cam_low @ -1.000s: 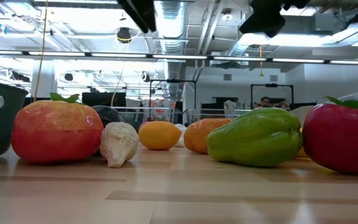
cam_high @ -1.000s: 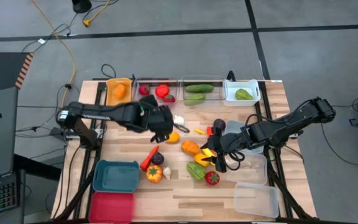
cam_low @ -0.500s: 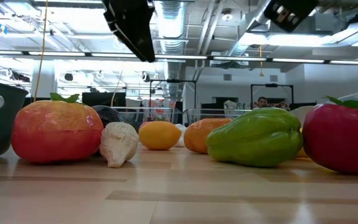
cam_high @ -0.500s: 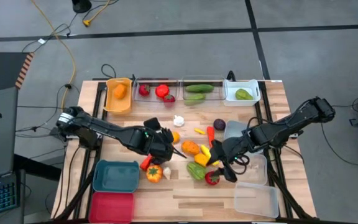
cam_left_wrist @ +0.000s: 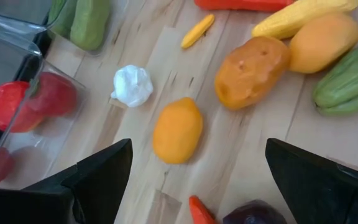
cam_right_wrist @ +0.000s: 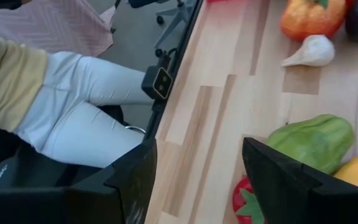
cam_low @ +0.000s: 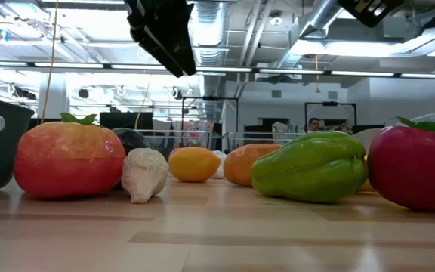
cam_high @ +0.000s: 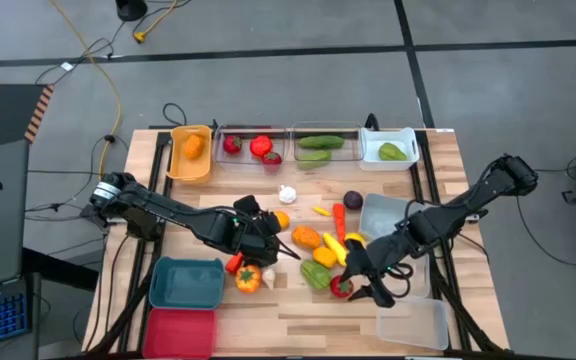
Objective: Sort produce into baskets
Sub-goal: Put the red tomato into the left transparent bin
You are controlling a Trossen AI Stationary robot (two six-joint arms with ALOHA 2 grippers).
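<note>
Hovering over the produce pile at the table's (cam_high: 298,310) centre, the left gripper (cam_high: 268,250) has its fingers (cam_left_wrist: 98,177) spread wide with nothing between them; the wrist view past them shows an orange lemon (cam_left_wrist: 177,130), a white garlic (cam_left_wrist: 132,86) and an orange potato (cam_left_wrist: 250,70) on the wood. The right gripper (cam_high: 363,280) hangs just past the pile on the side toward the clear bin (cam_high: 411,320), fingers (cam_right_wrist: 284,180) apart and empty, directly over a red tomato (cam_high: 341,287) and beside a green pepper (cam_high: 315,275). A carrot (cam_high: 339,215), a purple onion (cam_high: 352,200) and yellow pieces sit in the pile between the two grippers. An orange tomato (cam_high: 247,279) lies at the pile's edge nearest the teal bin (cam_high: 186,283), with the red bin (cam_high: 179,333) just beyond that. Along the far table edge from the pile: the orange-yellow bin (cam_high: 190,152) holds one orange fruit, a clear bin (cam_high: 252,145) holds red items, another clear bin (cam_high: 320,147) holds green items, and the white bin (cam_high: 390,147) holds one green piece. The right wrist view shows a seated person's legs (cam_right_wrist: 86,118) beyond the table edge.
</note>
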